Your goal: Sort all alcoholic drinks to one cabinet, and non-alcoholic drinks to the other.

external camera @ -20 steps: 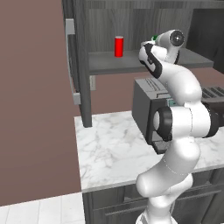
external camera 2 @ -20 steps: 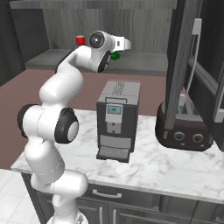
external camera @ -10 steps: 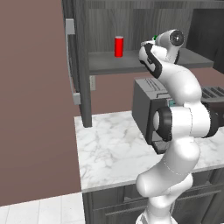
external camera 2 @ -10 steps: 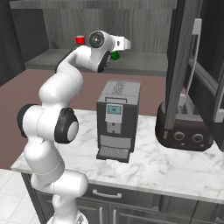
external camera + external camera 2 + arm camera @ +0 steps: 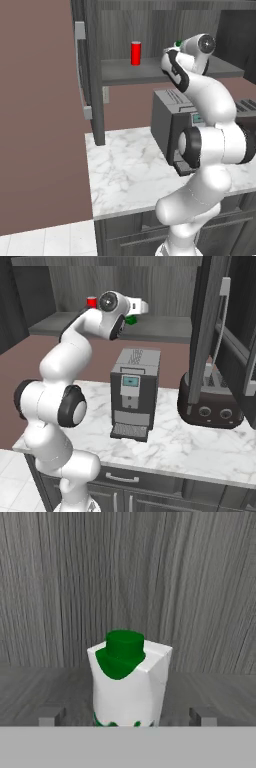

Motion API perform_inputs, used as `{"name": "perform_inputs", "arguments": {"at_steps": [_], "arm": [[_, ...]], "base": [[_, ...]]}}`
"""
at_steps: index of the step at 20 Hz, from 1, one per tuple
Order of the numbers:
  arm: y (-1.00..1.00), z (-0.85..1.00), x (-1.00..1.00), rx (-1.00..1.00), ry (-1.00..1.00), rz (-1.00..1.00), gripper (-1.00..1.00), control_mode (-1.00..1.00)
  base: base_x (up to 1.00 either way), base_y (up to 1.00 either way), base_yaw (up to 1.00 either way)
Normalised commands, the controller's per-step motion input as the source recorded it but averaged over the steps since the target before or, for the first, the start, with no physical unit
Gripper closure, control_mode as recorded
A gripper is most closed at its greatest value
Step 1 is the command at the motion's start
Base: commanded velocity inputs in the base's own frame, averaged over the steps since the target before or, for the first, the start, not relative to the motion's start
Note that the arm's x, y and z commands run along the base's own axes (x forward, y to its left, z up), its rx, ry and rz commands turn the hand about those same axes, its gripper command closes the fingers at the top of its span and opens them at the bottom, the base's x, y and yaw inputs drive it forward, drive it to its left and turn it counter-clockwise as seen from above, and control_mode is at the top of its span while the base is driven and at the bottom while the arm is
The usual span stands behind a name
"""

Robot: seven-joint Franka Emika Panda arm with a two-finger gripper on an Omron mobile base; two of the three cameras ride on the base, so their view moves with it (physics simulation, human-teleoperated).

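The short green-and-white bottle with its green cap stands upright on the dark grey cabinet shelf, close in front of the hand. My gripper is open, with a fingertip on each side of the bottle and a gap on both sides. The left base view has the small red can standing on the same shelf, left of the hand, and the bottle's green cap peeks out beside the wrist. From the right base, the can is behind the arm and a bit of the green bottle is under the hand.
The left cabinet's door stands open. The right cabinet's door with its silver bar handle is swung out too. Below the shelf, a coffee machine and a toaster sit on the marble counter.
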Motion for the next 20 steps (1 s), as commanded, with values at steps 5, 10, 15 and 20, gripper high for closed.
{"name": "perform_inputs", "arguments": {"at_steps": [5, 10, 15, 20], "arm": [[0.19, 0.0, -0.86, 0.0, -0.03, 0.0, -1.0, -1.0], [0.34, 0.0, -1.0, 0.0, -0.01, 0.0, -1.0, -1.0], [0.36, 0.0, -1.0, 0.0, 0.0, 0.0, -1.0, -1.0], [0.21, 0.0, -1.0, 0.0, 0.03, -0.03, -1.0, -1.0]], "base": [[0.0, 0.0, 0.0], [0.0, 0.0, 0.0], [0.0, 0.0, 0.0], [0.0, 0.0, 0.0]]}}
